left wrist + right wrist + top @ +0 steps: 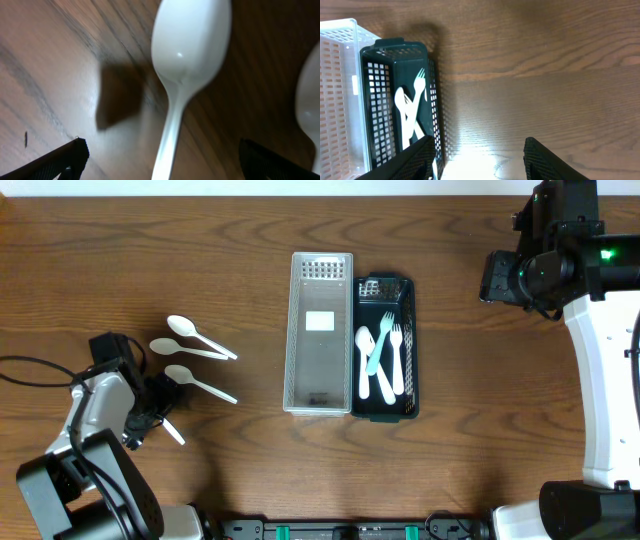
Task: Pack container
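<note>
Grained wooden table (480, 430). Rectangular white perforated plastic basket (292, 330) at centre. Dark mesh basket (410, 330) touches the white basket's right side and holds white and pale-blue cutlery (378, 360). Four glossy white plastic spoons (165, 346) lie well left of the white basket. Left gripper (167, 159): fingers wide apart astride one spoon's handle, gripping nothing. Right gripper (480, 160), right of the white basket: fingers spread, empty.

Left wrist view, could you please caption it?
Open left gripper poised over a white plastic spoon on the wooden table.

Left gripper (162, 150) low, jaws spread wide, right gripper (479, 145) held high, jaws apart
</note>
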